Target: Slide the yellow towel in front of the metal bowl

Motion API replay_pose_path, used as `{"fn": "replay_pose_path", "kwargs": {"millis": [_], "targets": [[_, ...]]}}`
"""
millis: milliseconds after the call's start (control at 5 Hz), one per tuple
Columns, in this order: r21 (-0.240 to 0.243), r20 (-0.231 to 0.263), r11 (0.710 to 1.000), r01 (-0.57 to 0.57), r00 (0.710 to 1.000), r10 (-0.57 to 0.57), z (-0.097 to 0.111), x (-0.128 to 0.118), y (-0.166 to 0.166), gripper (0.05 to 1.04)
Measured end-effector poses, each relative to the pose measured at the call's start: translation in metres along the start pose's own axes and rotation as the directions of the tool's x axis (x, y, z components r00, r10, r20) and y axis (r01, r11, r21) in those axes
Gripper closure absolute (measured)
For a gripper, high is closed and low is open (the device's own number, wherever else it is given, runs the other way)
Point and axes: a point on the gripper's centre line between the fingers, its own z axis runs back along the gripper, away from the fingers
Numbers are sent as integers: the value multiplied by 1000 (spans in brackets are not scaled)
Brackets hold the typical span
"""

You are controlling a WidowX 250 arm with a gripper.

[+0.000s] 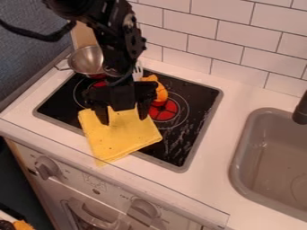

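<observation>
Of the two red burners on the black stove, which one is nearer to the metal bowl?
The left red burner, close to the metal bowl; the right red burner is farther away, beside the orange object.

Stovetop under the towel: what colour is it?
Black stovetop with red burner centres; best in the camera view.

Arm (120, 38): black, in from top edge, left of centre; links run down the frame, leaning slightly right.
Cable (37, 34): black, sagging between the left edge and the upper arm.
Wrist (121, 81): below the arm links, directly above the gripper.
Gripper (123, 118): black, left of frame centre, hanging down, body spread crosswise.
Fingers (103, 116): two, spread wide, one each side, tips pointing down, a gap between.
</observation>
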Motion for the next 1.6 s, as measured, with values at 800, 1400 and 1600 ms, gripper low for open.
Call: {"fn": "replay_pose_path", "kwargs": {"millis": [800,1400,1600], "targets": [[-84,19,995,-48,999,50,-25,-19,-23,85],[-116,-3,979,-168,986,169,-26,-56,-91,85],[-128,-9,973,-193,981,193,-29,-67,-105,85]]}}
